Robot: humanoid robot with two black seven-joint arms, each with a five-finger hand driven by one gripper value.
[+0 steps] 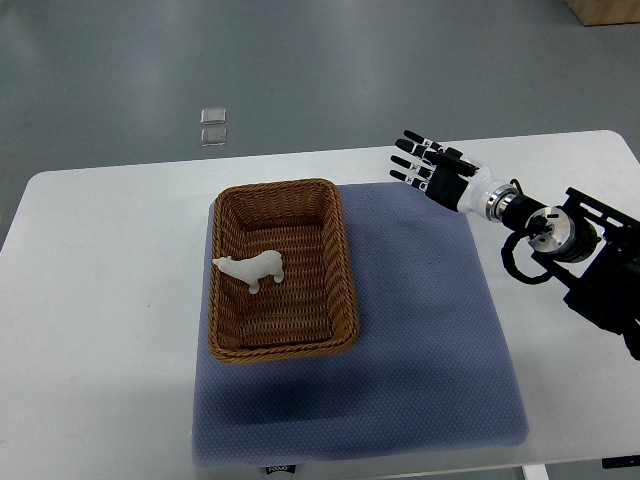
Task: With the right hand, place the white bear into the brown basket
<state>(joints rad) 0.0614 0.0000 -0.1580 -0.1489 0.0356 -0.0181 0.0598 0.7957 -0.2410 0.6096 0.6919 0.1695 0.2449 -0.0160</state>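
A small white bear stands inside the brown wicker basket, near its left wall. The basket sits on the left part of a blue-grey mat. My right hand reaches in from the right edge and hovers over the table's far side, to the right of the basket and well apart from it. Its fingers are spread and hold nothing. The left arm does not show.
The mat lies on a white table. Two small clear squares lie on the grey floor beyond the table's far edge. A brown box corner shows at the top right.
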